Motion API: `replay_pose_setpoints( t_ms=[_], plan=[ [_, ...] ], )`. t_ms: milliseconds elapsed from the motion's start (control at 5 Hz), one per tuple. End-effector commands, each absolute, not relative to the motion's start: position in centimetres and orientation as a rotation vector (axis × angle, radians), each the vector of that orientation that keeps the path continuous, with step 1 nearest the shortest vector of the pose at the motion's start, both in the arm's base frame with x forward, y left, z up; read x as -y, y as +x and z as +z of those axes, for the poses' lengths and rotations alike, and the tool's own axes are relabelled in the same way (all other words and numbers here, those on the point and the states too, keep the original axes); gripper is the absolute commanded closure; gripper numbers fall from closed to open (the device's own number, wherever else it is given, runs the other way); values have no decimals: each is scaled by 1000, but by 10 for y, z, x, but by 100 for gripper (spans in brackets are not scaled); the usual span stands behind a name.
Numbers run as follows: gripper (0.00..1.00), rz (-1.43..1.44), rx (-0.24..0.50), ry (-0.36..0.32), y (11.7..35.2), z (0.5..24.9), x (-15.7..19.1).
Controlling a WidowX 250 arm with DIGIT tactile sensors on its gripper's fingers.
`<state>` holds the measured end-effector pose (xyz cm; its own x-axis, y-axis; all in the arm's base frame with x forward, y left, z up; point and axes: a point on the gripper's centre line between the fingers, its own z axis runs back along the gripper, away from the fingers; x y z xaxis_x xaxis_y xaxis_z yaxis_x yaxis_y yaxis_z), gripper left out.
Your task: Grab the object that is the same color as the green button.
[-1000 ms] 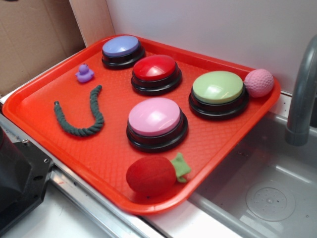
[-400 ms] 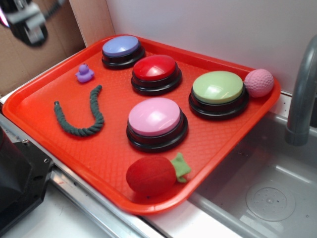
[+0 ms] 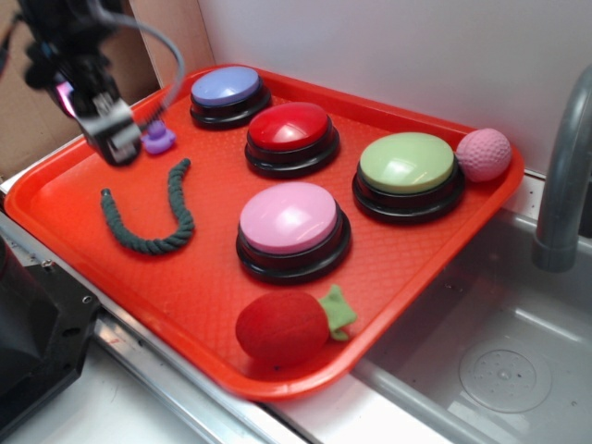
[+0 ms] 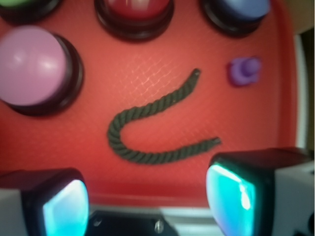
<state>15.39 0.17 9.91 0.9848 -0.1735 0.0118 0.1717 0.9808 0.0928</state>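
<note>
We find no brand, label or readable writing on anything in view. Our gripper [image 3: 118, 143] hangs over the far left part of the orange tray [image 3: 421, 245], and in the wrist view its 2 fingers [image 4: 231, 194] stand spread wide, nothing between them. The dark green rope [image 4: 147, 123] lies flat on the tray in a U bend just ahead of the fingers, its closed curve toward the left finger side and 1 end reaching close to the right finger, not touching it. Bare tray floor surrounds the rope on all sides. Beyond the rope from the gripper, to the right, sits a small purple duck [image 4: 243, 70]; in the exterior view the gripper partly covers it. Ahead and left is the pink button [image 4: 32, 66], and farther ahead stand the red button [image 4: 134, 10] and the blue button [image 4: 237, 11]. The green button [image 3: 407, 164] sits well apart from the gripper, across the tray, with a pink ball [image 3: 484, 154] just beside it at the far rim. A red plush strawberry [image 3: 285, 326] lies near the tray's near corner, also well apart. The tray's raised rim runs just behind the fingers. The tray rests on a metal counter beside a sink [image 3: 499, 370] with a grey faucet [image 3: 564, 176]; a white wall and brown cardboard stand behind
</note>
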Motion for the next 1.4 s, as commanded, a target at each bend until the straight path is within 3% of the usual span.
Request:
replay_pose_setpoints(
  t_ms=[0,600,800,1000,1200],
  plan=[
    [0,-255,-36,119,172,49,9],
    [0,-291,-202,103,183,19,23],
    [0,-260,-244,138,188,12,22],
    [0,-219,-240,157,193,10,20],
    [100,-124,-114,154,194,14,15]
  ],
)
